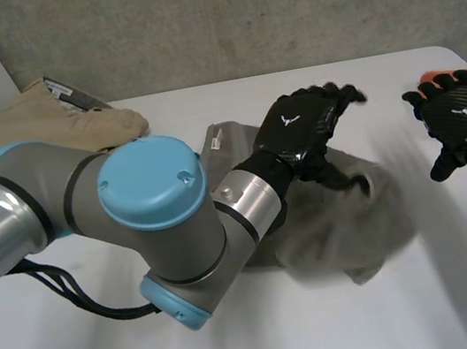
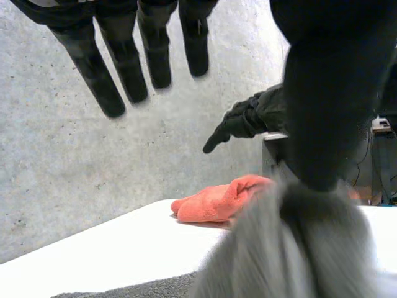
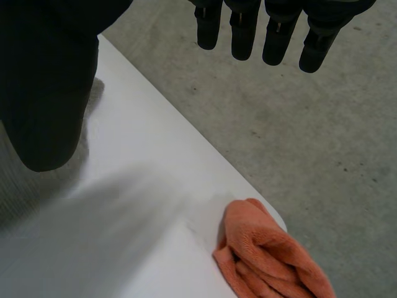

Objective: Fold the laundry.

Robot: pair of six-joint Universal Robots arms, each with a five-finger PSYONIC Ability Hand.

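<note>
Head view: left hand [image 1: 297, 128], fingers spread, is over the grey cloth [image 1: 351, 231], thumb touching it.

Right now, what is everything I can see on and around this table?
grey cloth: one, grey, rumpled at the table's middle, under the left hand.
orange cloth: one, orange, bunched at the far right corner.
beige cloth: one, beige, far left of the table.
table: one, white.
wall: one, grey concrete, behind the table.
left arm: one, grey with light-blue caps, reaching over the middle.
left hand: one, black, fingers straight, thumb at the grey cloth.
right hand: one, black, fingers relaxed, holding nothing, near the orange cloth.
</note>
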